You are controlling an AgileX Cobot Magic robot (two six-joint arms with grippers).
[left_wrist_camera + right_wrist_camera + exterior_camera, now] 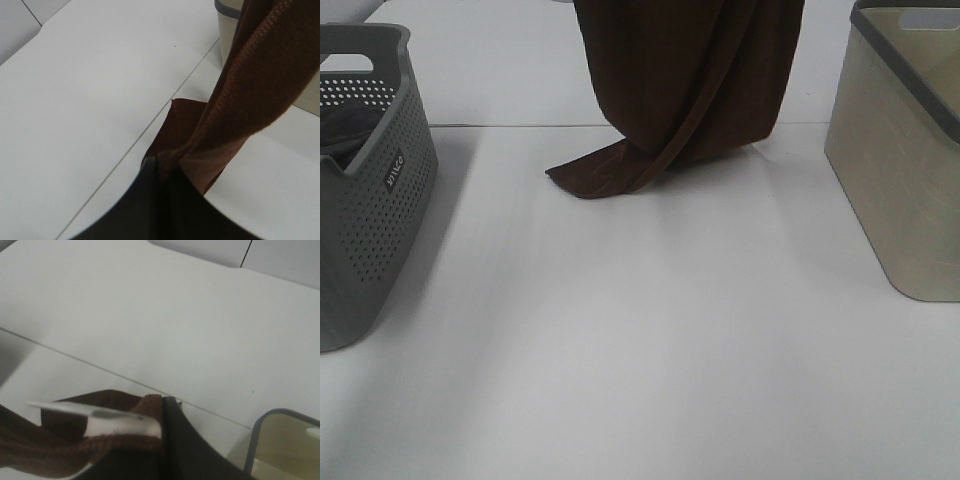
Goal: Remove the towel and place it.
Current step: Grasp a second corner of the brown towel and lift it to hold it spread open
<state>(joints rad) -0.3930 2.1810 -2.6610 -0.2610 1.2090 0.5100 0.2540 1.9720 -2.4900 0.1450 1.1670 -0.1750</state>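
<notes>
Two grippers hold one towel (690,80): the left gripper (165,168) is clenched on a bunched hem, and the right gripper (162,421) is clamped on the corner bearing the white tag (120,422). Both sit above the top of the exterior view. The cloth hangs below them in long folds, its lower end trailing on the white table (640,350) between the grey perforated basket (380,200) and the beige basket (900,180), touching neither. Judged plush, limp, fairly weighty for cloth, not slippery or fragile; it will sag and drag, so the top corners, held well apart, look the best holds.
</notes>
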